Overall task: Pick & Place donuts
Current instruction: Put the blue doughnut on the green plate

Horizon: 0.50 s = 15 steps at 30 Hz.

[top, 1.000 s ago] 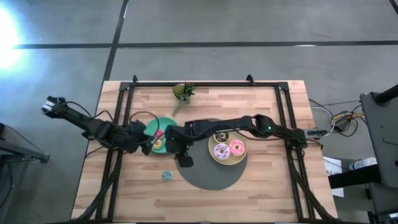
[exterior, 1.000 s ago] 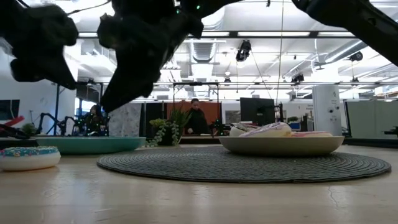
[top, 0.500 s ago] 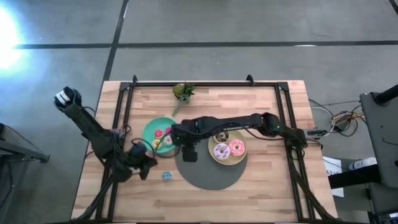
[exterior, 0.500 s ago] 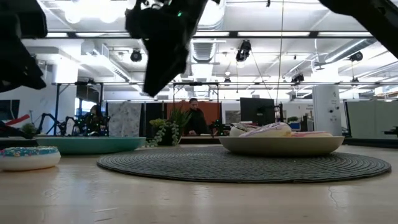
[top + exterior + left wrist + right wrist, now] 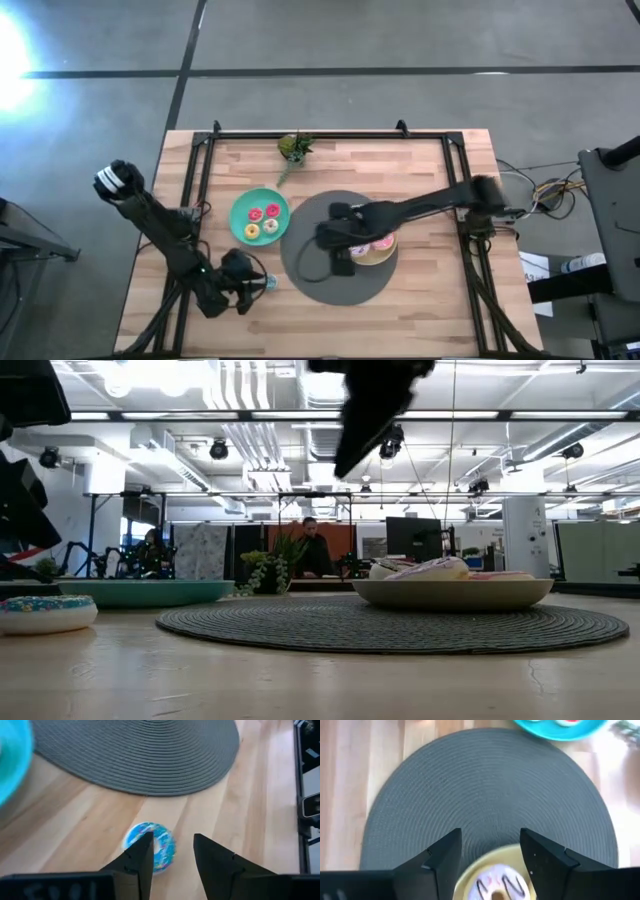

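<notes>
The left pincer [image 5: 170, 852] hovers open over the blue donut [image 5: 150, 845] on the bench [image 5: 420, 310]. The right pincer [image 5: 487, 852], open and empty, hangs above the yellow plate [image 5: 378, 257].

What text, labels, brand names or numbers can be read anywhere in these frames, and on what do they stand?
None can be read.
Left gripper: pale marks on the housing at the left wrist view's bottom edge, too blurred to read.
Right gripper: faint marks on its housing, also unreadable.
Blue donut, plates and mat: no lettering.
</notes>
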Motion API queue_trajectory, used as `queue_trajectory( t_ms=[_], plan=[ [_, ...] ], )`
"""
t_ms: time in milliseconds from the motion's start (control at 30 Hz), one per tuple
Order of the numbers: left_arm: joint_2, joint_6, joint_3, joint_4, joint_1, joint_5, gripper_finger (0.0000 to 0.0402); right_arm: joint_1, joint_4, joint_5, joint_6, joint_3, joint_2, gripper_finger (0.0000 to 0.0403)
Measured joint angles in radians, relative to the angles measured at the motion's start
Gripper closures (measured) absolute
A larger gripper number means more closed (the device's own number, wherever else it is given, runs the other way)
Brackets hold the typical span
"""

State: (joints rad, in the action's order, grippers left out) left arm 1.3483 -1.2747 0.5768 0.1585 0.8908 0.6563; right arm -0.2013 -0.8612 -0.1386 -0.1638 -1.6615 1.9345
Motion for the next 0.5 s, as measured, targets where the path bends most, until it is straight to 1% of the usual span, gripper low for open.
queue_trajectory(
  t_ms=[67, 133, 233, 333, 400, 500],
  plan=[
    [0.028, -0.003, 0.028, 0.012, -0.001, -0.001, 0.0287, -0.007, 0.078, -0.019, -0.036, 0.130, -0.103, 0.0211],
    [0.046, -0.039, 0.058, 0.069, -0.005, -0.001, 0.0287, -0.010, 0.137, -0.030, -0.061, 0.236, -0.193, 0.0212],
    [0.059, -0.143, 0.108, 0.217, -0.022, -0.026, 0.0287, -0.011, 0.195, -0.065, -0.073, 0.355, -0.294, 0.0211],
    [0.071, -0.195, 0.143, 0.359, -0.050, -0.080, 0.0287, -0.011, 0.249, -0.076, -0.078, 0.439, -0.356, 0.0211],
    [0.071, -0.193, 0.148, 0.375, -0.067, -0.100, 0.0287, -0.010, 0.288, -0.079, -0.074, 0.483, -0.378, 0.0211],
    [0.071, -0.156, 0.145, 0.325, -0.085, -0.121, 0.0287, -0.010, 0.323, -0.090, -0.067, 0.528, -0.393, 0.0211]
  ],
)
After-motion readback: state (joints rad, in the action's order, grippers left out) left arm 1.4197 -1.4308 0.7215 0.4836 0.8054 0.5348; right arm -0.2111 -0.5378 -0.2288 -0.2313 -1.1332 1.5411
